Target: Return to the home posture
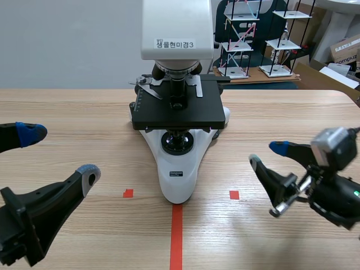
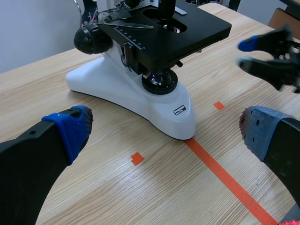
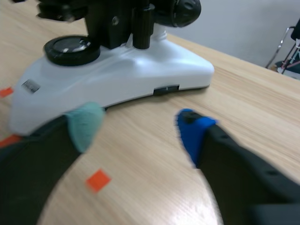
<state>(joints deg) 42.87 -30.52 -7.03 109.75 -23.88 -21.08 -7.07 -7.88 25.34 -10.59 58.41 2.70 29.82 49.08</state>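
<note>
Microscope (image 1: 177,140) stood midway on the counter (image 1: 84,112) between left claw (image 1: 61,154) and right claw (image 1: 266,154), the left spread wide, the right only partly open, both empty; the right claw, blurred and seemingly close by, could have clipped it if the retreat home swung inward.

My left gripper (image 1: 61,154) low on my left side, fingers (image 1: 53,197) spread wide apart, blue and grey pads (image 1: 29,133) facing each other, my right gripper (image 1: 267,155) low on my right side, fingers parted more narrowly, both arms angled inward.
</note>
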